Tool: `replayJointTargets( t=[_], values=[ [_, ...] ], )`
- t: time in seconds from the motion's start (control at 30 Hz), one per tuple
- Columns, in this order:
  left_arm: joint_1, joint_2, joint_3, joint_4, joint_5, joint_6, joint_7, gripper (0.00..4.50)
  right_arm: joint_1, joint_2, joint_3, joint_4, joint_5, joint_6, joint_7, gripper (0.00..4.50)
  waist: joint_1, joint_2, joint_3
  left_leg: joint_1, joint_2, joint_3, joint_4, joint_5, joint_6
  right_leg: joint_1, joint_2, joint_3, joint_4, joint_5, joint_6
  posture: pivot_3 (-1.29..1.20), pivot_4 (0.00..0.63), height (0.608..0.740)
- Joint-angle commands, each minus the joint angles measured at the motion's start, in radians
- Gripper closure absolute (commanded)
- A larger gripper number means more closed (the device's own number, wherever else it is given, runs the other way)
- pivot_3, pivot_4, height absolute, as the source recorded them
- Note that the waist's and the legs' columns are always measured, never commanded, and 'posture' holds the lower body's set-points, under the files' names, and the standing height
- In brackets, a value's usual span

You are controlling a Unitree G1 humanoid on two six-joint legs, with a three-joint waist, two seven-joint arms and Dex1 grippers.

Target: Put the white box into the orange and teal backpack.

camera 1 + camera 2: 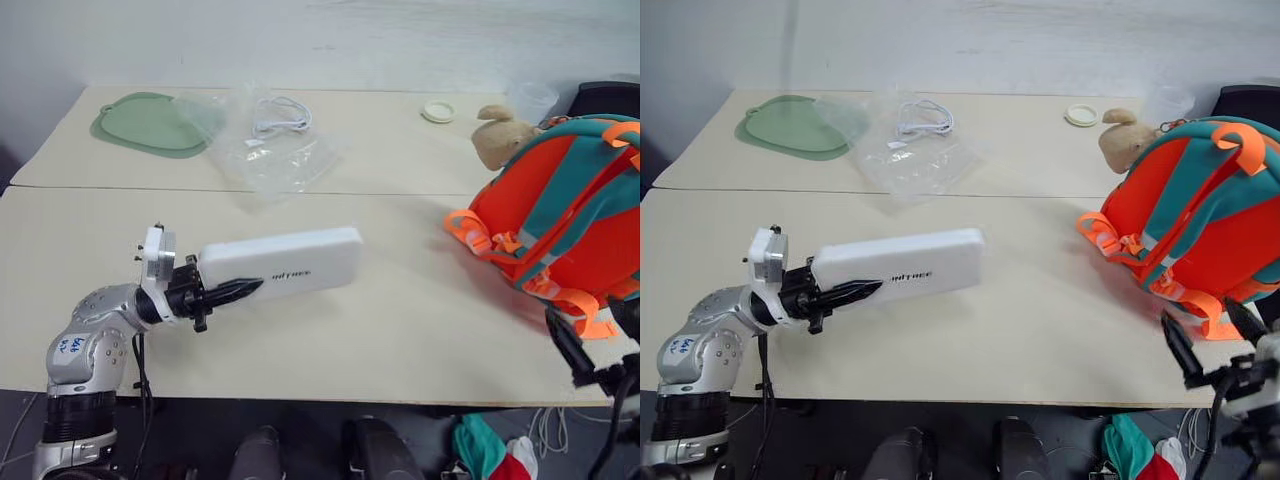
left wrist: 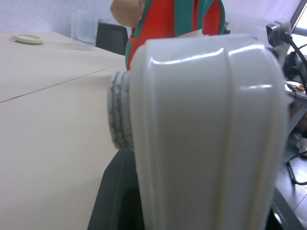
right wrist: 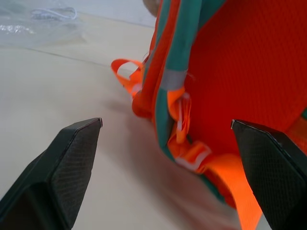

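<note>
Left gripper [image 1: 228, 292] clamped on the near-left end of the white box [image 1: 285, 260], carrying it clear of the table [image 1: 400, 330] with its length running toward the right and slightly far, dark lettering facing the near side. Box over the near-left part of the tabletop, well apart from the orange and teal backpack [image 1: 565, 215].

Backpack standing at the right edge of the table, strap side turned left, orange webbing loops trailing onto the surface. Beige plush charm [image 1: 500, 135] at its far-left shoulder.

Right gripper [image 1: 1210, 345] spread wide and empty at the near right, just beside the backpack's near lower corner; black fingers [image 3: 62, 167] flanking the teal strap and orange buckle webbing without touching them.

Far side of the table: pale green mat [image 1: 150, 123] at the far left, clear plastic bag [image 1: 265, 150] with a white cable [image 1: 280, 117] just to its right, a small round lid [image 1: 438, 111] and a clear cup [image 1: 532, 100] toward the far right.
</note>
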Motion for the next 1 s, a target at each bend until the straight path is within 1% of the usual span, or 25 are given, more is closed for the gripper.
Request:
replayJointTargets(
  t=[0.03, 0.1, 0.2, 0.3, 0.37, 0.47, 0.5, 0.6, 0.67, 0.7, 0.83, 1.0],
  values=[
    [0.004, 0.010, 0.005, -0.003, -0.003, -0.034, 0.003, 3.27, -0.120, -0.078, 0.039, 0.087, 0.024, 0.035, 0.015, 0.04, 0.000, 0.000, 0.000, 0.000, 0.000, 0.000, 0.000, 0.000, 0.000, 0.000, 0.000, 0.000, 0.000, 0.000, 0.000, 0.00, 0.150, 0.740],
    [0.021, 0.017, 0.012, -0.016, -0.007, -0.035, 0.011, 3.27, -0.241, -0.127, 0.095, 0.179, -0.007, 0.058, 0.009, 0.04, -0.004, 0.000, 0.000, 0.000, 0.000, 0.000, 0.000, 0.000, 0.001, 0.000, 0.000, 0.000, 0.000, 0.000, 0.000, 0.00, 0.150, 0.740],
    [0.063, 0.035, 0.046, -0.050, -0.035, -0.013, 0.031, 3.27, -0.392, -0.157, 0.187, 0.243, 0.040, 0.109, 0.073, 0.04, -0.007, 0.000, 0.000, 0.000, 0.001, 0.000, 0.001, 0.000, 0.001, 0.000, 0.000, 0.000, 0.000, 0.000, 0.001, 0.00, 0.150, 0.740],
    [0.096, 0.046, 0.074, -0.081, -0.054, -0.007, 0.054, 3.27, -0.477, -0.167, 0.246, 0.274, 0.054, 0.141, 0.119, 0.62, -0.001, 0.002, 0.001, -0.001, 0.001, 0.000, 0.000, 0.000, 0.001, -0.001, 0.001, -0.001, 0.000, 0.000, 0.000, 0.00, 0.150, 0.740],
    [0.115, 0.048, 0.095, -0.103, -0.076, 0.005, 0.076, 3.27, -0.529, -0.171, 0.277, 0.321, 0.020, 0.119, 0.134, 1.34, 0.001, 0.002, 0.001, -0.001, 0.001, -0.001, 0.000, 0.000, 0.001, -0.001, 0.000, -0.001, 0.000, 0.000, 0.000, 0.00, 0.150, 0.740],
    [0.136, 0.051, 0.116, -0.131, -0.111, 0.036, 0.099, 3.27, -0.586, -0.176, 0.307, 0.393, -0.026, 0.078, 0.157, 2.29, 0.001, 0.002, 0.001, -0.002, 0.000, -0.001, 0.002, 0.000, 0.003, 0.000, -0.001, -0.001, -0.001, 0.001, 0.002, 0.00, 0.150, 0.740],
    [0.143, 0.053, 0.132, -0.143, -0.135, 0.062, 0.117, 3.27, -0.621, -0.173, 0.319, 0.428, -0.033, 0.056, 0.176, 2.71, 0.000, 0.002, 0.001, -0.002, 0.000, 0.000, 0.002, 0.000, 0.003, 0.000, -0.001, -0.001, -0.002, 0.001, 0.002, 0.00, 0.150, 0.740],
    [0.158, 0.055, 0.210, -0.137, -0.215, 0.139, 0.185, 3.27, -0.733, -0.160, 0.383, 0.461, 0.007, 0.075, 0.272, 3.73, -0.009, 0.002, 0.002, -0.002, 0.000, 0.000, 0.002, 0.000, 0.003, 0.000, -0.001, 0.000, -0.001, 0.001, 0.003, 0.00, 0.150, 0.740],
    [0.159, 0.066, 0.258, -0.098, -0.243, 0.165, 0.212, 3.27, -0.799, -0.138, 0.444, 0.403, 0.071, 0.161, 0.312, 4.31, -0.023, 0.003, 0.002, -0.001, 0.001, 0.000, 0.001, 0.000, 0.002, -0.001, 0.000, 0.000, 0.000, 0.001, 0.002, 0.00, 0.150, 0.740],
    [0.157, 0.072, 0.273, -0.082, -0.252, 0.175, 0.219, 3.27, -0.821, -0.129, 0.466, 0.381, 0.092, 0.191, 0.324, 4.45, -0.029, 0.003, 0.002, -0.001, 0.001, 0.000, 0.000, 0.001, 0.001, -0.001, 0.000, -0.001, 0.001, 0.001, 0.002, 0.00, 0.150, 0.740],
    [0.160, 0.110, 0.327, -0.013, -0.275, 0.201, 0.213, 3.27, -0.902, -0.079, 0.560, 0.214, 0.261, 0.384, 0.339, 4.45, -0.031, 0.003, 0.002, -0.001, 0.002, 0.000, -0.001, 0.001, 0.000, -0.003, 0.001, -0.001, 0.002, 0.000, 0.000, 0.00, 0.150, 0.740],
    [0.187, 0.169, 0.338, 0.101, -0.203, 0.143, 0.149, 3.27, -0.917, -0.052, 0.655, 0.027, 0.479, 0.578, 0.361, 4.45, -0.028, 0.003, 0.002, -0.003, 0.002, -0.002, 0.000, 0.001, 0.000, -0.003, -0.001, -0.002, 0.001, 0.000, 0.000, 0.00, 0.150, 0.740]
  ],
)
